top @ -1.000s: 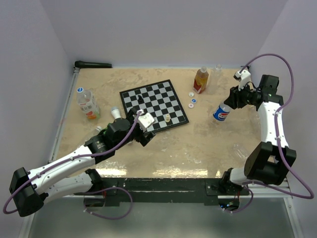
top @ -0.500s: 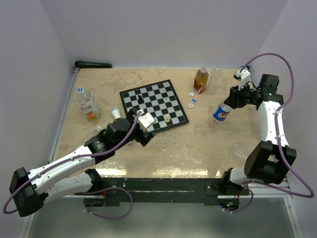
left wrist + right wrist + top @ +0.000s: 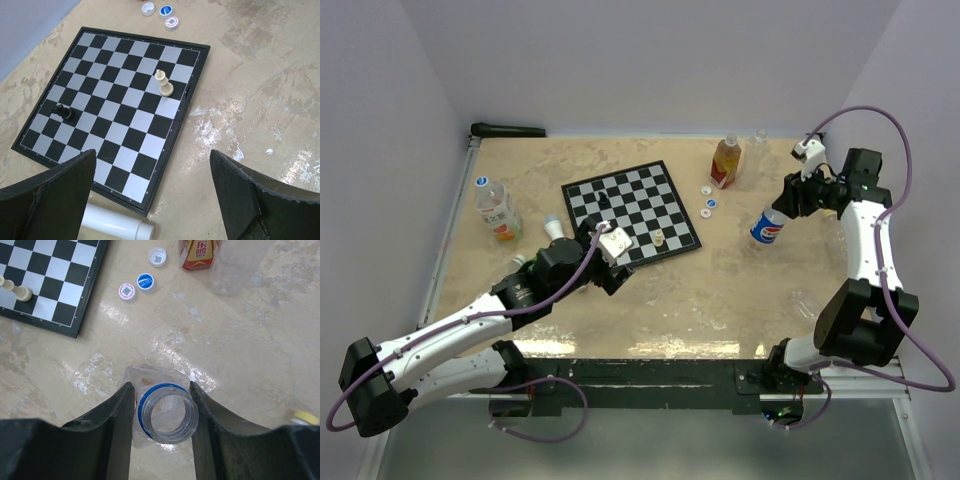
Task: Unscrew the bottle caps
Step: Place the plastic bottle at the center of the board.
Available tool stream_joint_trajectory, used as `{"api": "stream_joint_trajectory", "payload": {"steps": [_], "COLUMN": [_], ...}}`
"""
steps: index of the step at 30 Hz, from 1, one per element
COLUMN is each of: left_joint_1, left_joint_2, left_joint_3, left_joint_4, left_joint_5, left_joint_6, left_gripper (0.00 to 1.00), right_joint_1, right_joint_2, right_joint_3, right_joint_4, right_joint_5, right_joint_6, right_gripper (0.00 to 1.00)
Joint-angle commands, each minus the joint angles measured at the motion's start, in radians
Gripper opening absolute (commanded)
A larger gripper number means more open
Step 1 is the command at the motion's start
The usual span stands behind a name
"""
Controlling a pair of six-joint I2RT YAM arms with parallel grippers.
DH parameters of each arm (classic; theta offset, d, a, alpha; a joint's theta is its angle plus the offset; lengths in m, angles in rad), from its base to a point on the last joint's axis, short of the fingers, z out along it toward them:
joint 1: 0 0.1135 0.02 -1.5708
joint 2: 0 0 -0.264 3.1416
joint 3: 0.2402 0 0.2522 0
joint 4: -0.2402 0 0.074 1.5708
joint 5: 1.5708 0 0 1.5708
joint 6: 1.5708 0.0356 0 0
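Your right gripper (image 3: 161, 405) is clamped on a bottle's (image 3: 165, 437) open neck; it looks empty. 3 caps (image 3: 145, 281) lie just right of the board (image 3: 50, 275). Left gripper (image 3: 152, 155) jaws wide apart.

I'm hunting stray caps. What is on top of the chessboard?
A cream piece and a black piece stand on the chessboard; three caps lie off it. The left jaws hide a strip of its near edge.

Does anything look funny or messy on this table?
Yes. Three caps lie loose beside the chessboard, and the bottle in the right tool has no cap on.
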Motion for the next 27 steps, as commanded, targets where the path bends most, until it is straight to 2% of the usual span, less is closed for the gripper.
{"api": "stream_joint_trajectory", "payload": {"steps": [1,27], "left_joint_1": [0.004,0.004], "left_joint_2": [-0.006,-0.006], "left_joint_3": [-0.002,-0.001], "left_joint_4": [0.02,0.022], "left_joint_5": [0.009,0.011], "left_joint_6": [0.016,0.018], "left_gripper": [1.0,1.0], "right_joint_1": [-0.006,-0.005], "right_joint_2": [0.002,0.057], "right_joint_3": [0.051,0.103], "right_joint_4": [0.007,0.032], "right_joint_5": [-0.025,-0.022], "right_joint_6": [-0.013,0.002], "right_gripper": [0.11,0.11]}}
